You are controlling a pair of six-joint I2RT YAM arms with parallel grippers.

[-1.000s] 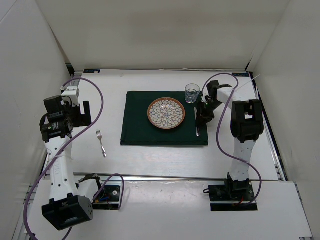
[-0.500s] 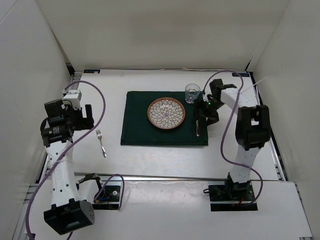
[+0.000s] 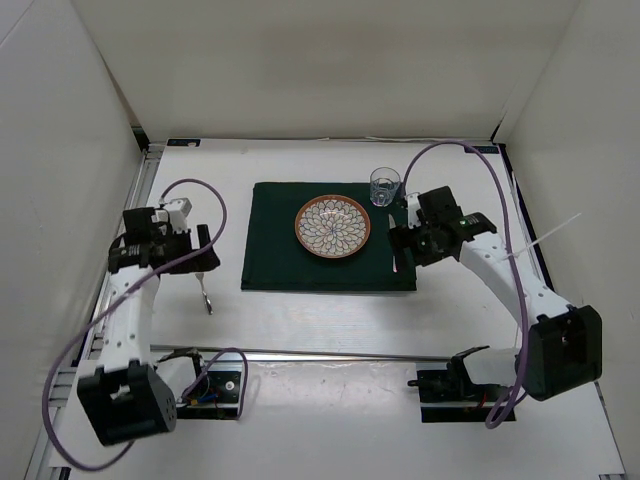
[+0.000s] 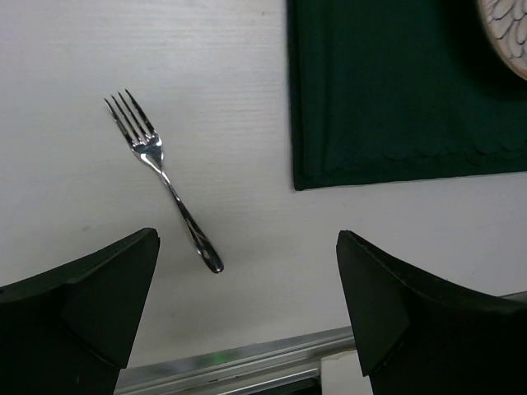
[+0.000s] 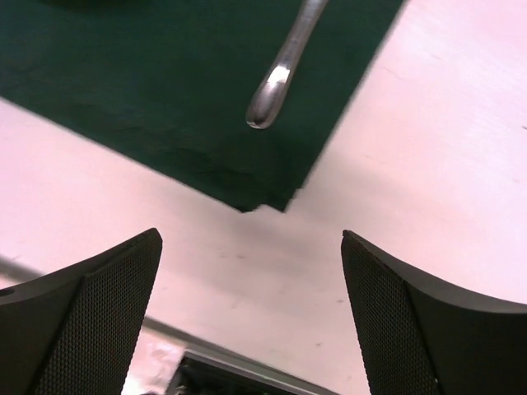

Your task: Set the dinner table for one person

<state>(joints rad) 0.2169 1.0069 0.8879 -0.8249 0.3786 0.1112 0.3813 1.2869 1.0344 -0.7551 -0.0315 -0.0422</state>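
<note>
1. Dinner table (image 3: 320, 310): a white tabletop under both arms that runs out past each gripper on every side. It bears all the items below.
2. Green mat (image 3: 275, 240): lies flat mid-table, between the two grippers. Its near left corner lies ahead of the left gripper (image 4: 247, 239), off toward the right finger. Its near right corner lies ahead of the right gripper (image 5: 251, 236), about midway between the fingers.
3. Plate (image 3: 333, 227): patterned, on the middle of the mat, to the left of the right gripper. It is seen whole only from above; the left wrist view catches just a sliver of its rim.
4. Glass (image 3: 384, 186): clear and upright at the mat's far edge, beyond the right gripper. Only the overhead view shows it.
5. Utensil handle (image 5: 282, 74): metal, on the mat near its right edge, just ahead of the right gripper. From above it is mostly hidden under that gripper. The right wrist view shows its rounded end. Knife or spoon cannot be told.
6. Fork (image 4: 174, 191): lies on bare table, apart from the mat, ahead of the left gripper and nearer its left finger, with the tines pointing away. The left wrist view shows it whole, while from above only its handle end shows.
7. Left gripper: fingers spread wide with nothing between them, above the table and clear of the fork.
8. Right gripper: fingers spread wide, holding nothing.
</note>
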